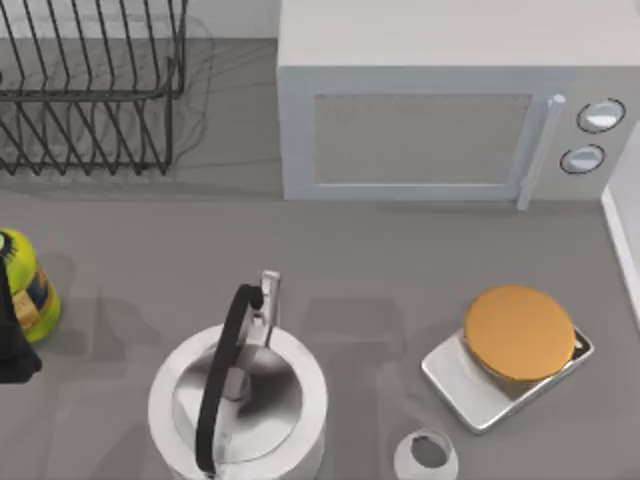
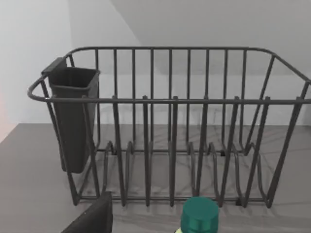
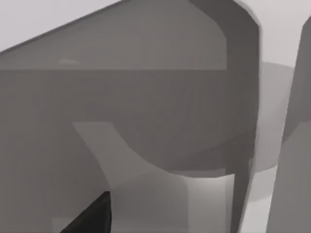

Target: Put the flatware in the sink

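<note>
Left gripper at the left table edge, just beside a yellow bottle, facing the wire dish rack at far left. Dark cutlery holder hung on the rack's end. Right gripper close against grey curved surfaces. Jaw state of either: cannot tell. Kettle near centre; microwave far right. Flatware position: cannot tell.
</note>
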Controlling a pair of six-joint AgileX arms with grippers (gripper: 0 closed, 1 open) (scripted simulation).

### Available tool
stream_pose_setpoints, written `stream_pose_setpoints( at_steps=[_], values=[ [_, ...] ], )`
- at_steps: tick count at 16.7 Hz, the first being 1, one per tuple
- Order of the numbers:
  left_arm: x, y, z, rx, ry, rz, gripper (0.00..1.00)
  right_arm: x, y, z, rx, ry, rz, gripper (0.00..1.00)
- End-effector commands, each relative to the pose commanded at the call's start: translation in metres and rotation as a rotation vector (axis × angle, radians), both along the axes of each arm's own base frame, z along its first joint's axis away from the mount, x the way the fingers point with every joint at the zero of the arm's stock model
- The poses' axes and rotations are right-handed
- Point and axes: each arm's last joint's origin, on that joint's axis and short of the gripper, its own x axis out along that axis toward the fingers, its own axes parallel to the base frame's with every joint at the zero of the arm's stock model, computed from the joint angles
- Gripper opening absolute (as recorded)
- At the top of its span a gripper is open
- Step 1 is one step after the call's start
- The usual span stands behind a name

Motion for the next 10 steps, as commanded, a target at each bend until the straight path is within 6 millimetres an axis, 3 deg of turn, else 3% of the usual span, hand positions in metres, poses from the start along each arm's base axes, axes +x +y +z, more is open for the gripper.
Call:
stream_pose_setpoints(
  at_steps=[1,2,6,10],
  values=[
    [0.000,0.000,0.000,0.000,0.000,0.000,1.00,0.000,0.000,0.000,0.000,0.000,0.000,0.00],
    [0.000,0.000,0.000,0.000,0.000,0.000,1.00,0.001,-0.002,0.020,-0.030,-0.024,-0.006,0.00],
    [0.000,0.000,0.000,0.000,0.000,0.000,1.00,0.006,-0.006,0.037,-0.033,-0.031,-0.006,0.00],
    [0.000,0.000,0.000,0.000,0.000,0.000,1.00,0.005,-0.005,0.078,-0.014,0.000,-0.005,0.00]
  ],
)
